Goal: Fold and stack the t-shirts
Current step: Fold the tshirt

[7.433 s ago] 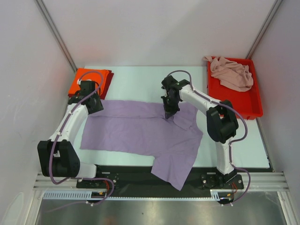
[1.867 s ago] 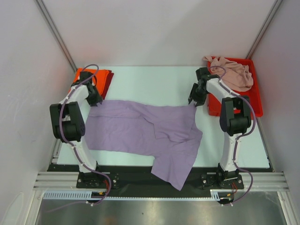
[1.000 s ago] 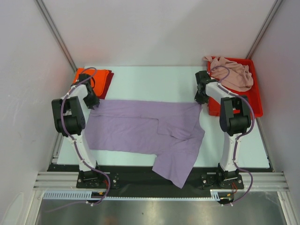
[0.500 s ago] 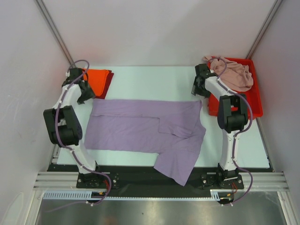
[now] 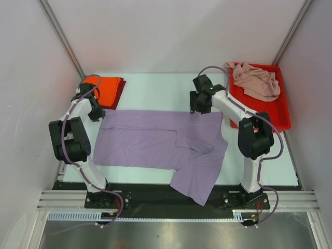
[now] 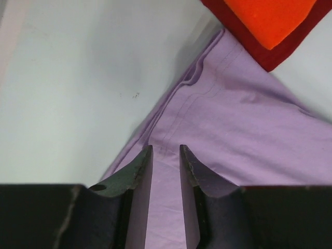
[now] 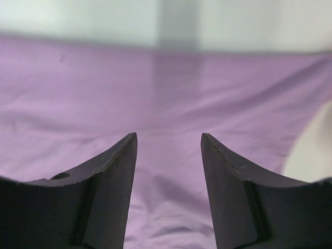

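The lavender shirt (image 5: 161, 140) is spread flat on the desk (image 5: 155, 88), with one flap draped over the near edge. At its far-left corner, the left gripper (image 6: 165, 148) is parted narrowly above the hem, nothing pinched. By its far-right corner, the right gripper (image 7: 168, 136) is held partly open and empty. Both corners are probably best grabbed right at the hem and folded evenly. Bare desk is available beyond its far edge, and the orange-red shirt (image 5: 106, 85) is parked just off that left corner.

Pale table (image 5: 155, 85) between plain white walls (image 5: 171, 31), metal rail (image 5: 290, 199) along near edge.
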